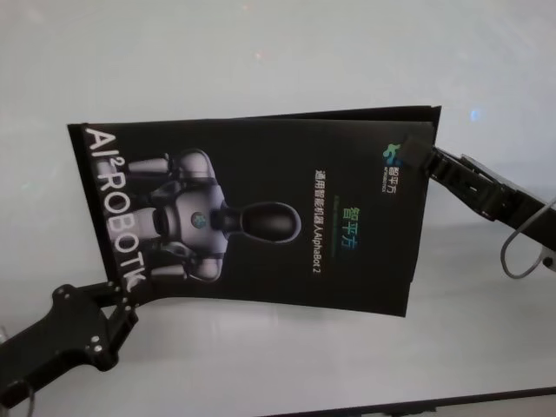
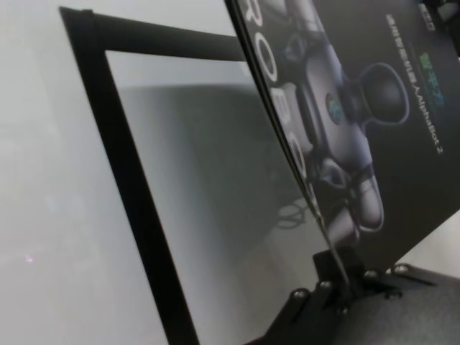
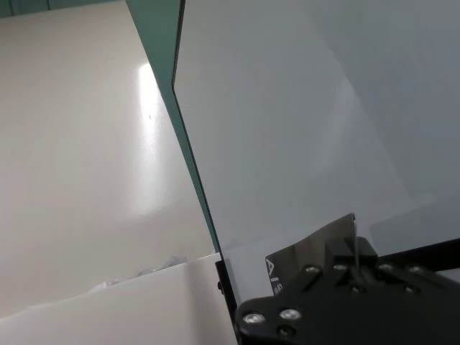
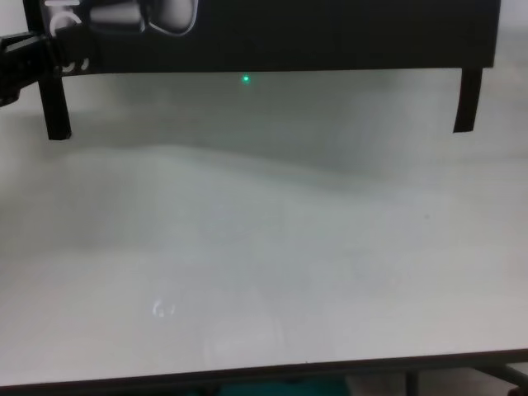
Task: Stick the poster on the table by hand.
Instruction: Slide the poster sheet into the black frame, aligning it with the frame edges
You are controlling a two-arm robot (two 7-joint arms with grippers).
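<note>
Left gripper (image 1: 129, 300) and right gripper (image 1: 417, 156) pinch poster (image 1: 261, 217), seemingly above table (image 1: 261, 61).

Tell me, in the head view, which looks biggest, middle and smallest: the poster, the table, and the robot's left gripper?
1. The table, filling the whole view.
2. The poster, held up nearer the camera, so it looks larger.
3. The left gripper, clamped on the poster's corner.

The poster (image 1: 261, 217) carries big white letters "AI²ROBOTIC" along the edge nearest the left gripper's fingers (image 1: 122, 304). Toward the right gripper's fingers (image 1: 415, 155), smaller white text ends in "AlphaBot 2", beside Chinese characters and a small teal logo.
</note>
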